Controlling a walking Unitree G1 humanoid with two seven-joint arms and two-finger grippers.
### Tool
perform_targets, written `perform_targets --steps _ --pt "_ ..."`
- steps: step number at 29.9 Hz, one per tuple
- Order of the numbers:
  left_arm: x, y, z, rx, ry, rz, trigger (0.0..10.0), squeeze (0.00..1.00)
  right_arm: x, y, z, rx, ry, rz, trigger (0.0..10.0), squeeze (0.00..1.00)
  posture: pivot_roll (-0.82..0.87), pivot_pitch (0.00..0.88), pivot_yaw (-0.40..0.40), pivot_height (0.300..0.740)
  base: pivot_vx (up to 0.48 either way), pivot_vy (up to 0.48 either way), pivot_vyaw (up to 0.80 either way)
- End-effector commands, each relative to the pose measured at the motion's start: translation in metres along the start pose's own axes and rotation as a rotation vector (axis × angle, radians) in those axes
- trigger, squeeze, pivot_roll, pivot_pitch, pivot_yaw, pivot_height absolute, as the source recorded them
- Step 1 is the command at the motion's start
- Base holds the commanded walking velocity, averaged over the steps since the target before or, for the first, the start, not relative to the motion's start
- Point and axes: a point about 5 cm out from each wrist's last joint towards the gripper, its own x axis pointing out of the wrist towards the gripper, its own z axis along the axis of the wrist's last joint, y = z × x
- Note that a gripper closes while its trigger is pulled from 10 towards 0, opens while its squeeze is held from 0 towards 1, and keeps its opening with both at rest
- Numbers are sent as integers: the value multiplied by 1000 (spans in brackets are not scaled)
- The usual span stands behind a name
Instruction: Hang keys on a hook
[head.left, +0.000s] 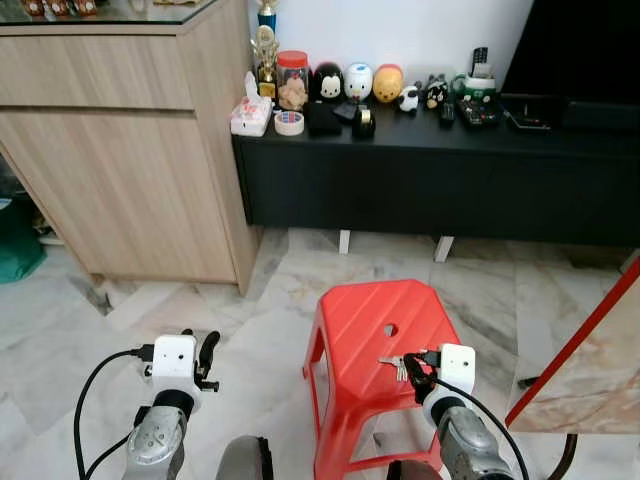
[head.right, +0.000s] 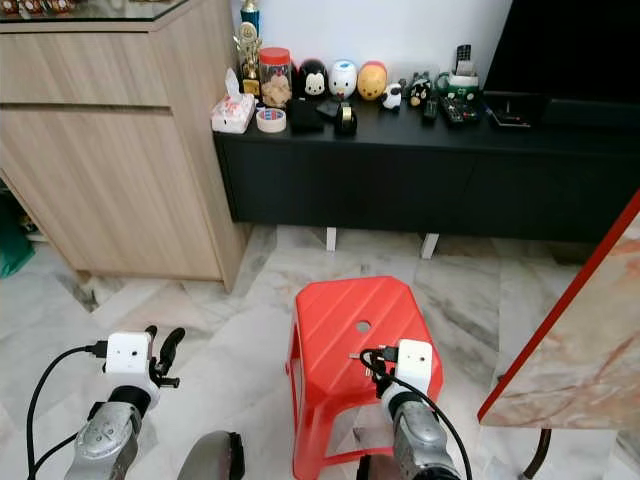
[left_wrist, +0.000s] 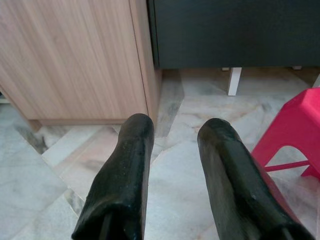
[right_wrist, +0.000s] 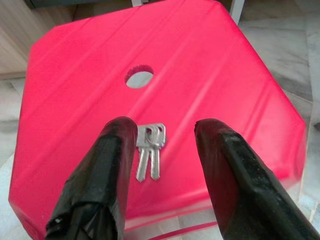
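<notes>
Three silver keys (right_wrist: 150, 154) lie flat on the seat of a red plastic stool (right_wrist: 200, 75), just below the seat's round hole (right_wrist: 139, 77). My right gripper (right_wrist: 162, 137) hovers over the stool seat, open, with the keys lying between its two black fingers (right_wrist: 107, 165), closer to one of them. In the head views the keys (head.left: 393, 366) sit by the right gripper (head.left: 417, 368) near the stool's (head.left: 370, 320) front edge. My left gripper (head.left: 205, 358) is held over the marble floor left of the stool, open and empty.
A light wooden cabinet (head.left: 120, 150) stands at the left. A low black console (head.left: 440, 180) runs along the back wall with toys, a tape roll and remotes on it. A red-edged marble-patterned board (head.left: 590, 350) leans at the right. Marble floor (head.left: 250, 300) lies around the stool.
</notes>
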Motion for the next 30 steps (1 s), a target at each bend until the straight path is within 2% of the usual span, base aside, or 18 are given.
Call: perform_targets --steps 1,13,25,30 --pt "1 1 2 6 -4 -3 10000 0 1 2 4 -18 -12 16 10000 0 78 0 -22 613 292 0 0" --pt "0 0 1 2 -1 -5 10000 0 0 4 -2 -20 17 46 10000 0 79 0 -25 613 302 0 0" --pt "0 0 0 1 0 -5 10000 0 -1 10 -7 -45 59 113 10000 0 76 0 -27 613 0 0 0" --pt "0 0 1 1 0 -5 10000 0 -1 14 -6 -56 40 153 10000 0 76 0 -26 613 0 0 654"
